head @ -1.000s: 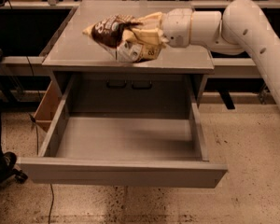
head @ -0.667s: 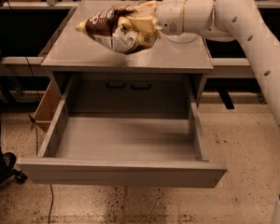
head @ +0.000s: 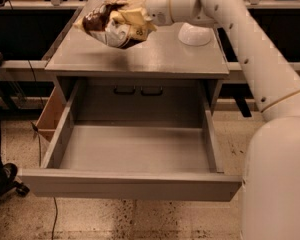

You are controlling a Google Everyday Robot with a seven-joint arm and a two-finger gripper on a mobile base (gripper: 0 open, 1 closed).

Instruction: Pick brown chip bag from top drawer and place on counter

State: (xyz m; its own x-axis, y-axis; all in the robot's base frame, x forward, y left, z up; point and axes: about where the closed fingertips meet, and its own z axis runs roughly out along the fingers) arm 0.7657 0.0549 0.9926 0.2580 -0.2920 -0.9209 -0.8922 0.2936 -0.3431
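Observation:
The brown chip bag is crinkled, dark brown on the left and pale yellow on the right. It hangs just above the left part of the counter, with its shadow on the surface below it. My gripper reaches in from the right and is shut on the bag's right side. The top drawer is pulled fully out below the counter, and its grey floor shows nothing inside.
A white bowl stands upside down on the counter's back right, under my arm. A brown cardboard box sits on the floor left of the cabinet. A black cable hangs beside it. Dark shelving runs behind the cabinet.
My arm has carried the bag to the left and farther back over the counter. The drawer has stayed open and has not moved.

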